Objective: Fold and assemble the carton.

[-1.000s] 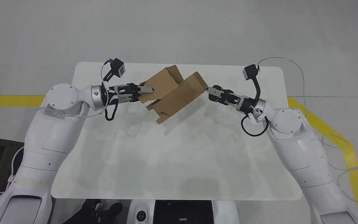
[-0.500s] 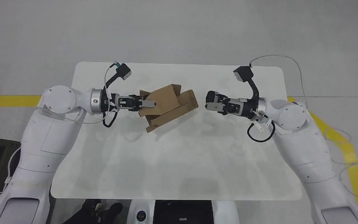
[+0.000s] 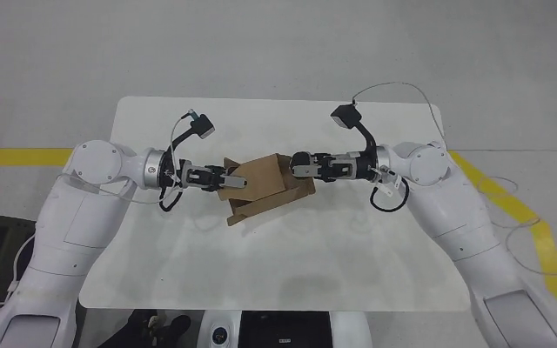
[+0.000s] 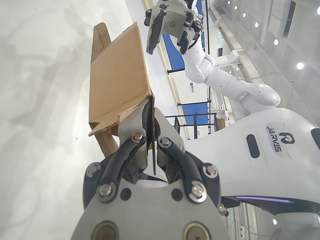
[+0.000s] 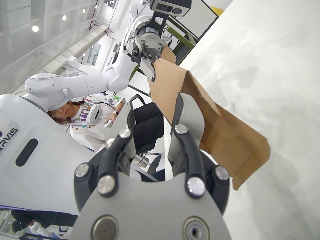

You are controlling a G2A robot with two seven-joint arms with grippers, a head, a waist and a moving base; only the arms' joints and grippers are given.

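A brown cardboard carton (image 3: 261, 183), half unfolded with flaps loose, is held above the middle of the white table (image 3: 348, 252). My left gripper (image 3: 238, 183) is shut on a flap at the carton's left end; in the left wrist view its fingers (image 4: 140, 123) pinch the cardboard edge of the carton (image 4: 117, 76). My right gripper (image 3: 294, 165) is at the carton's right end, open. In the right wrist view the right gripper (image 5: 157, 116) has its jaws apart, one finger (image 5: 187, 111) lying against the carton (image 5: 225, 138).
The table has bare white surface all around the carton. Yellow floor tape (image 3: 30, 157) runs past both sides of the table. A loose cable (image 3: 409, 87) arcs above the right arm's wrist camera.
The left gripper has carried the carton down toward the table's middle and turned it. The right gripper came off the carton's end, then moved left back to it, open.
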